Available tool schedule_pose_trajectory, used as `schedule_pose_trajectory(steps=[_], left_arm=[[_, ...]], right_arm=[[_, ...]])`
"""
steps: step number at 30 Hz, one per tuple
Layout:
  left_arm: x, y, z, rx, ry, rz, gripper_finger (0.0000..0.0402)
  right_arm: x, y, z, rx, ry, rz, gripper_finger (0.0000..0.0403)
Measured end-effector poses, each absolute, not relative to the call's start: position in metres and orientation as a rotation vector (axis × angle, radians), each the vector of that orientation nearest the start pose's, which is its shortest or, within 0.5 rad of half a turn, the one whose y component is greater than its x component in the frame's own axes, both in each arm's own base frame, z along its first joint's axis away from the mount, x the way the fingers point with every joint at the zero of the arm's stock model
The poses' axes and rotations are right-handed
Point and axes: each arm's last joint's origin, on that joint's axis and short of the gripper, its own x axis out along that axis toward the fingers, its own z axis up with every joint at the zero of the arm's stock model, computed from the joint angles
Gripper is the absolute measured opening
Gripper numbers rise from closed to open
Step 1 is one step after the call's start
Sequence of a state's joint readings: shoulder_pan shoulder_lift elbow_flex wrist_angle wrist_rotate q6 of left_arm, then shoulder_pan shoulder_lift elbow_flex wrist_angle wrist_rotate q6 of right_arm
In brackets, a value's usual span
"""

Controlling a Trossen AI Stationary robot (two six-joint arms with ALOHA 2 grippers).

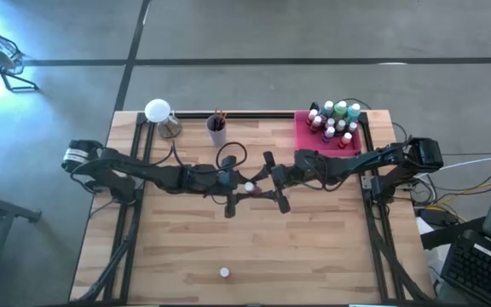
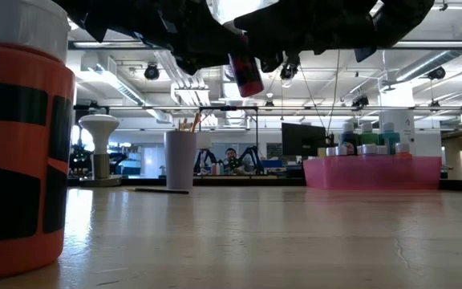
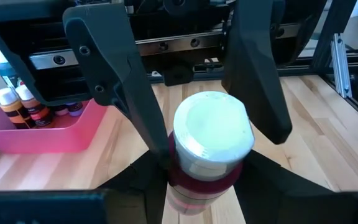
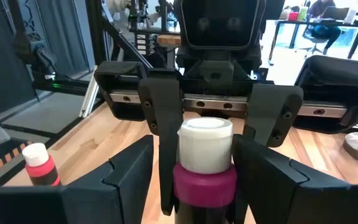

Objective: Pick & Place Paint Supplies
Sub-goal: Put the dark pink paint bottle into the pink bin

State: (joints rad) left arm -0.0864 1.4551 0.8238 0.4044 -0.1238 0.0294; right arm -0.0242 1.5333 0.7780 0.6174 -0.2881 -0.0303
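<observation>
A magenta paint bottle with a white cap (image 1: pixel 250 186) hangs high over the middle of the table, where both arms meet. My left gripper (image 1: pixel 239 184) comes from the table's left and is shut on it. From the right, my right gripper (image 1: pixel 261 184) stands open, with a finger (image 3: pixel 135 118) close on either side of the cap (image 3: pixel 213 134). In the low view the bottle (image 2: pixel 247 74) juts out tilted below the dark fingers. Another red, black-striped bottle (image 1: pixel 224 273) stands upright on its base near the front edge, very close in the low view (image 2: pixel 18 152). My left gripper pinches the bottle between its two fingers (image 4: pixel 165 137), at the cap and the magenta shoulder just under it (image 4: pixel 205 183). The fingers come about level from the table's left. The bottle is clear of the table, cap up, its lower end tilted. Whether my right gripper's fingers touch the cap, I cannot tell.
A pink tray (image 1: pixel 303 136) with several white-capped bottles (image 1: pixel 335 119) sits at the back right. At the back middle a lilac cup with brushes (image 1: pixel 216 130) stands, with a white round lamp (image 1: pixel 158 111) and a metal cup (image 1: pixel 170 128) to its left. Bare wood lies in front of the arms.
</observation>
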Motion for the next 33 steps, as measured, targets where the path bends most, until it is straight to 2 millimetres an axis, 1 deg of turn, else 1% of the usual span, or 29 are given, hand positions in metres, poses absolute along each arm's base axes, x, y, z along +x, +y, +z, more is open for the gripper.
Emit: schedule_pose_trajectory(steps=[5,14,18,25,30,33], left_arm=[[0.316,-0.024,0.248,0.054,0.226,0.035,0.0158],[0.320,-0.024,0.244,0.057,0.241,0.039,0.0158],[0.320,-0.024,0.244,0.058,0.249,0.038,0.0158],[0.320,-0.024,0.243,0.052,0.252,0.035,0.0158],[0.319,-0.024,0.243,0.051,0.255,0.035,0.0158],[0.320,-0.024,0.243,0.049,0.255,0.035,0.0161]], right_arm=[[0.325,0.000,0.231,-0.009,0.125,0.265,0.0206],[0.335,0.000,0.231,-0.004,0.139,0.264,0.0180],[0.335,0.000,0.233,0.000,0.155,0.263,0.0161],[0.335,0.000,0.233,0.004,0.157,0.262,0.0116],[0.335,0.000,0.233,0.003,0.157,0.261,0.0114],[0.335,0.000,0.233,0.011,0.157,0.261,0.0123]])
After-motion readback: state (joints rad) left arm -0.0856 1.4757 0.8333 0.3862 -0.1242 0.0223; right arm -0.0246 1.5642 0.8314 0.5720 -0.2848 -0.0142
